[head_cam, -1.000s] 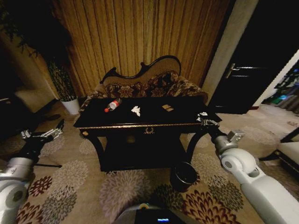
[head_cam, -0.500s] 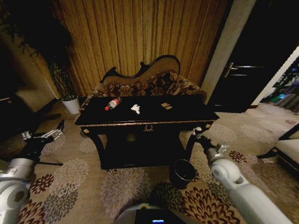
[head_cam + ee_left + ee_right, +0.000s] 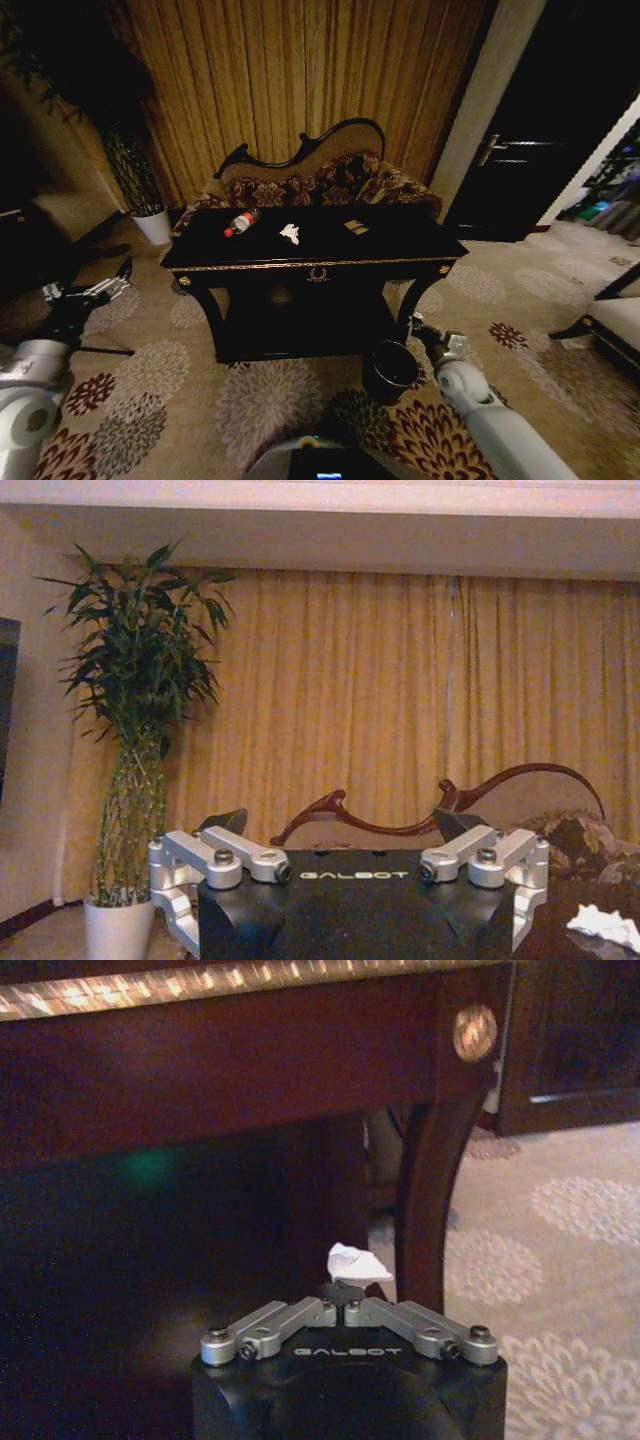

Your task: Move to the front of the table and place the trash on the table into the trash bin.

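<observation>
The black table [image 3: 260, 268] with gold trim stands straight ahead. On its top lie a clear bottle [image 3: 240, 222] with a red label, a crumpled white paper [image 3: 290, 233] and a small dark wrapper [image 3: 356, 227]. The dark round trash bin [image 3: 385, 390] sits on the carpet by the table's front right leg. My right gripper [image 3: 416, 325] is low beside that leg, just right of the bin's rim, and is shut on a small white paper scrap [image 3: 358, 1263]. My left gripper [image 3: 115, 282] hangs open far left of the table, holding nothing.
A carved floral sofa [image 3: 330, 180] stands behind the table against the curtains. A potted plant in a white pot [image 3: 152, 225] is at the back left. The table leg [image 3: 425, 1190] is close in front of my right gripper. Patterned carpet lies open in front.
My right gripper has come down from the table's front right corner to beside the bin, carrying the white scrap. The left arm has stayed put.
</observation>
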Available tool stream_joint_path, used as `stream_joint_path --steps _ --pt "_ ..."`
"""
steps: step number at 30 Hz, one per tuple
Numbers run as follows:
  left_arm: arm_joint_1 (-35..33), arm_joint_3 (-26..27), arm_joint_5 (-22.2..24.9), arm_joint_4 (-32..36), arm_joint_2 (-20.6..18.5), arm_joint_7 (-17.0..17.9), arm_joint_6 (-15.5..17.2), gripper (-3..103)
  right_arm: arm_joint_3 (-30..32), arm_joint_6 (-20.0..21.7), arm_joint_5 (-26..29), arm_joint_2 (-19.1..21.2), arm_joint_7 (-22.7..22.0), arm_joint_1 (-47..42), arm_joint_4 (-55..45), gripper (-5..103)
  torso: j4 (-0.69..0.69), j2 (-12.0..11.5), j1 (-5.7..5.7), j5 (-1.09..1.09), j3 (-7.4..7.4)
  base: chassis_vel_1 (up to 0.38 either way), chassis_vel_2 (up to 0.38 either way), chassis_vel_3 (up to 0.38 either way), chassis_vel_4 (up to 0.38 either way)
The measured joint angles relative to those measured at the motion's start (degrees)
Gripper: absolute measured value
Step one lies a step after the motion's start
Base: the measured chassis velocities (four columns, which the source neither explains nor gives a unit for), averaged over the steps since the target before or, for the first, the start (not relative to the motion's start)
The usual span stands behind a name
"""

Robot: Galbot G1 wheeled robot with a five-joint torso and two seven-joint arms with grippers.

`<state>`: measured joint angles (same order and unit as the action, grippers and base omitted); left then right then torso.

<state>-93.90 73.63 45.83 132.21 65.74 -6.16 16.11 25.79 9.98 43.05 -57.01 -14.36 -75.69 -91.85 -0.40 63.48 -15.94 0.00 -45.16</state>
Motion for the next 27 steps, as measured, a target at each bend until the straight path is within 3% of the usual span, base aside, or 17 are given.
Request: stream_joint_path --steps 6,20,22,24,27 --pt "-0.67 3.32 3.51 0.16 -2.16 0.01 0.60 100 -2.48 -0.08 -4.06 -2.34 -0.01 3.70 9.65 0 -0.01 0.00 -0.01 0.01 -0.01 0.000 0.000 0.000 0.000" --pt "-0.72 4.55 3.78 -0.17 -2.34 -0.17 0.74 100 -2.98 -0.50 -8.23 -4.71 0.29 4.19 13.04 0 -0.01 0.00 0.00 0.00 0.00 0.000 0.000 0.000 0.000" --pt "-0.85 4.41 3.68 -0.17 -2.31 -0.42 0.68 100 -2.56 -0.55 -9.13 -4.90 0.27 4.03 13.29 11 -0.01 0.00 0.00 0.00 0.00 0.000 0.000 0.000 0.000" --pt "-0.88 4.39 3.68 -0.16 -2.30 -0.46 0.65 100 -2.44 -0.61 -9.28 -4.92 0.26 3.99 13.35 11 -0.01 0.00 0.00 -0.01 0.00 0.000 0.000 0.000 0.000" --pt "-0.85 4.25 3.65 -0.26 -2.52 -0.52 0.57 100 -1.95 -1.54 -9.91 -4.92 0.26 3.70 13.58 27 -0.01 0.00 0.00 0.00 0.00 0.000 0.000 0.000 0.000"
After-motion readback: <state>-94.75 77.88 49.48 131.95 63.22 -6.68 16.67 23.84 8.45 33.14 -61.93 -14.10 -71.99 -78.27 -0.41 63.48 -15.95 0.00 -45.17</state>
